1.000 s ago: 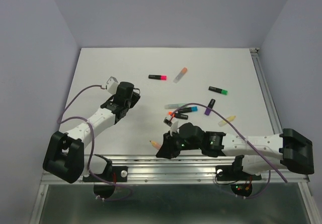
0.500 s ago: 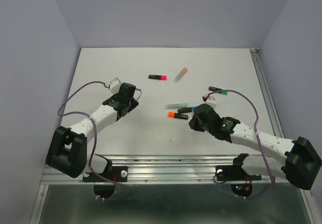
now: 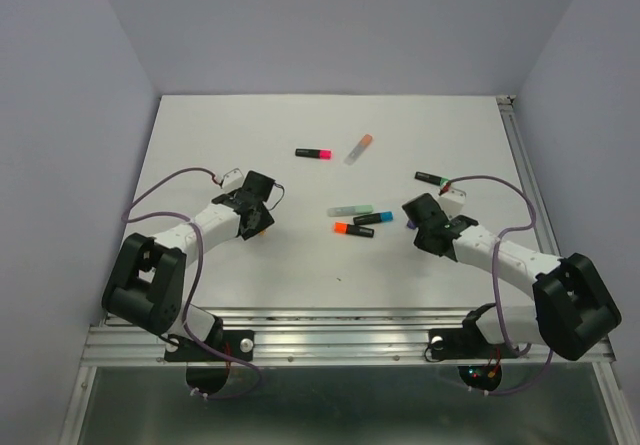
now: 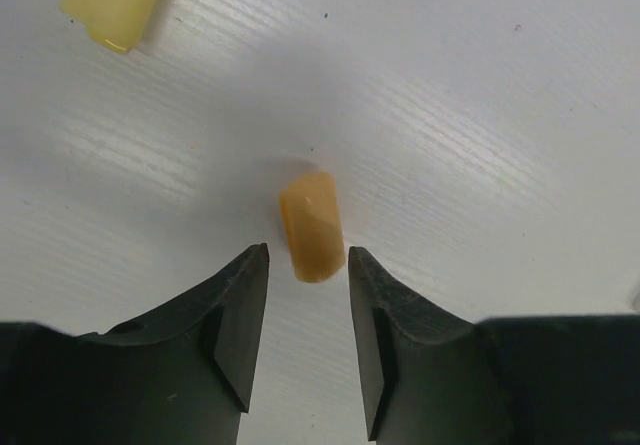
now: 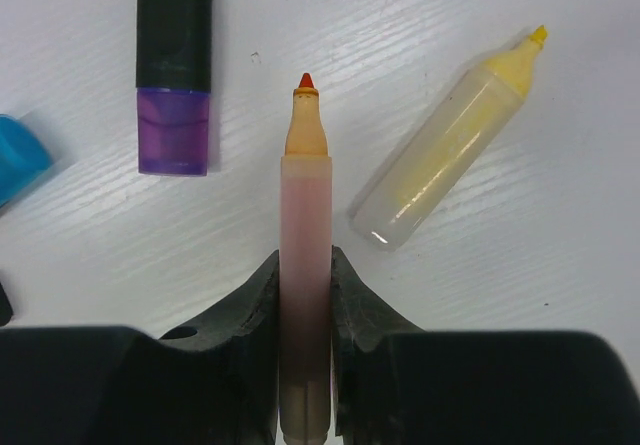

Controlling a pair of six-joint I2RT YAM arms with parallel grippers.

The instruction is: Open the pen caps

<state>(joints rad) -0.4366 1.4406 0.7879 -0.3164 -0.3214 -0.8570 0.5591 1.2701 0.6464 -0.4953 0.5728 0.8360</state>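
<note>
Peach cap (image 4: 310, 220) off: set-down of both parts.
Cap flat on table (image 4: 480, 115) at 12 o'clock of left gripper (image 4: 307, 265), jaws narrowly parted, empty; right gripper (image 5: 305, 265) clamped on orange-tipped pen (image 5: 305, 190). Lower pen flat before releasing; retreat left straight back.

high rear view down over the whole table (image 3: 240, 125); both wrist views close above that same surface

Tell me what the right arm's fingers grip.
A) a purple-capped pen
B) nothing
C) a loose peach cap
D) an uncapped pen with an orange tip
D: the right wrist view shows the fingers closed on a pale pen with a bare orange tip.
</note>
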